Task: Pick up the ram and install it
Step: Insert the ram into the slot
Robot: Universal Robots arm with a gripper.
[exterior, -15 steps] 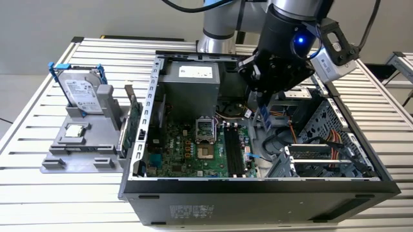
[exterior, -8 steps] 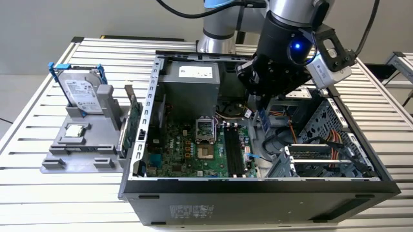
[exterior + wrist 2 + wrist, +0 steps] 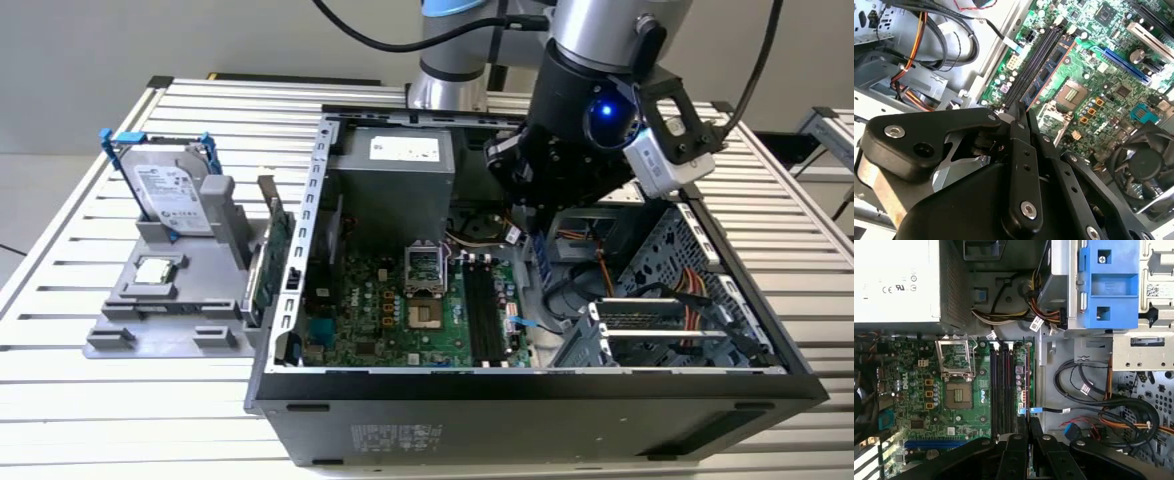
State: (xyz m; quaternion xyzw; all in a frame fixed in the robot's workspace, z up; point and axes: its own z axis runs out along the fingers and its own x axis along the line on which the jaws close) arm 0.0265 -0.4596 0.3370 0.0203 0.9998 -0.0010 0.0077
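My gripper (image 3: 538, 245) is inside the open computer case (image 3: 287, 300), shut on the ram. The ram (image 3: 1046, 67) is a narrow dark-blue stick with black chips, pinched at one end between my fingertips (image 3: 1021, 112). In the first wrist view the ram (image 3: 1027, 380) shows edge-on, running out from the gripper (image 3: 1028, 422). It hangs above the green motherboard (image 3: 374, 310), beside and roughly parallel to the long black memory slots (image 3: 1001, 390). Those slots (image 3: 1031, 67) are bare. Whether the ram touches the board I cannot tell.
A grey power supply (image 3: 394, 170) fills the case's far end. Drive cage and cables (image 3: 667, 300) lie at the exterior view's right of the gripper. The CPU socket (image 3: 956, 395) lies beside the slots. Outside the case, a grey fixture holds a hard drive (image 3: 167, 195) and a green card (image 3: 274, 260).
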